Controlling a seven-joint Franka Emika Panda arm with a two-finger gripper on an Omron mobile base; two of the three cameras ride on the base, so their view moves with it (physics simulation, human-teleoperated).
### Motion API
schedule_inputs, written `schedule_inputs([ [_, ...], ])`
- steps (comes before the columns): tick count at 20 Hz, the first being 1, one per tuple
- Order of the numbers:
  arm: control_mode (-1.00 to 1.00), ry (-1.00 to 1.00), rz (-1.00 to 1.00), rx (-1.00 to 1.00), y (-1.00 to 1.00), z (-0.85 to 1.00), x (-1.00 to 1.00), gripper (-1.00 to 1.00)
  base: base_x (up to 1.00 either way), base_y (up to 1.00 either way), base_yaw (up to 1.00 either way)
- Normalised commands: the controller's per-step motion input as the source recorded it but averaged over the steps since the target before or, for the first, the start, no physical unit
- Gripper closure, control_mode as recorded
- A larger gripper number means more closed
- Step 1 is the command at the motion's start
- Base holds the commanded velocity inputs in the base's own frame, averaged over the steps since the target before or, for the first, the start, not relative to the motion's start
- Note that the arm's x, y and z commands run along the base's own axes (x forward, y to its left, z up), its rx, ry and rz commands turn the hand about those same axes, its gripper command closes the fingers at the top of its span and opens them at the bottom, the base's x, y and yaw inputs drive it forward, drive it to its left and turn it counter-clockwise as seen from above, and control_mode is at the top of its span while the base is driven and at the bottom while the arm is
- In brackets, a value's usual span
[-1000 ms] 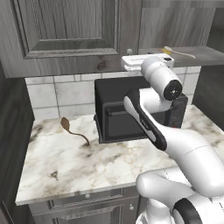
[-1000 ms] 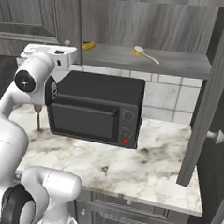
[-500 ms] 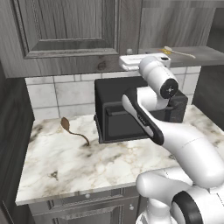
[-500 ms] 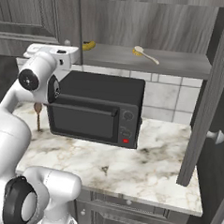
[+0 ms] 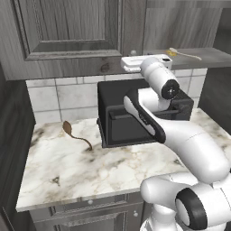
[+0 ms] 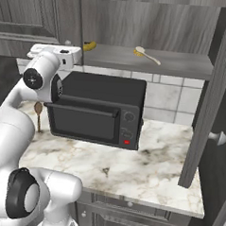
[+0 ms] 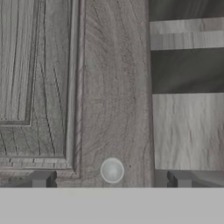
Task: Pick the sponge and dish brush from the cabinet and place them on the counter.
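The dish brush (image 6: 147, 54) (image 5: 184, 54), a white stick with a yellow head, lies on the grey shelf of the open cabinet (image 6: 174, 66). The sponge is out of view. My gripper (image 7: 110, 180) is open and sits close in front of the closed left cabinet door (image 7: 43, 78). Its two fingertips (image 7: 41, 179) straddle the round silver knob (image 7: 112, 170) without touching it. From the base, the white hand (image 5: 135, 63) (image 6: 52, 52) is level with the cabinet's lower edge, above the microwave. The marble counter (image 5: 67, 167) lies below.
A black microwave (image 6: 96, 109) stands on the counter under the hand. A brown spoon (image 5: 74, 133) lies to its left. A yellow banana (image 6: 89, 46) rests on the shelf left of the brush. The right cabinet door (image 6: 213, 92) hangs open.
The hand has edged slightly forward toward the closed door. The jaws have stayed open, and the brush, banana and spoon have not moved.
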Motion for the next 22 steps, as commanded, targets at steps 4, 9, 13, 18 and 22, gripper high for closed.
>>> schedule_inputs([
  [4,-1.0,0.0,0.0,0.0,0.04,-0.07,0.19,-1.0,0.0,0.0,0.0],
  [9,-1.0,0.0,0.0,0.0,0.04,-0.03,0.21,-1.0,0.0,0.0,0.0],
  [13,-1.0,0.0,0.0,0.0,0.02,-0.01,0.22,-1.0,0.0,0.0,0.0],
  [18,-1.0,0.0,0.0,0.0,0.03,-0.02,0.22,-1.0,0.0,0.0,0.0],
  [22,-1.0,0.0,0.0,0.0,0.04,-0.05,0.2,-1.0,0.0,0.0,0.0],
])
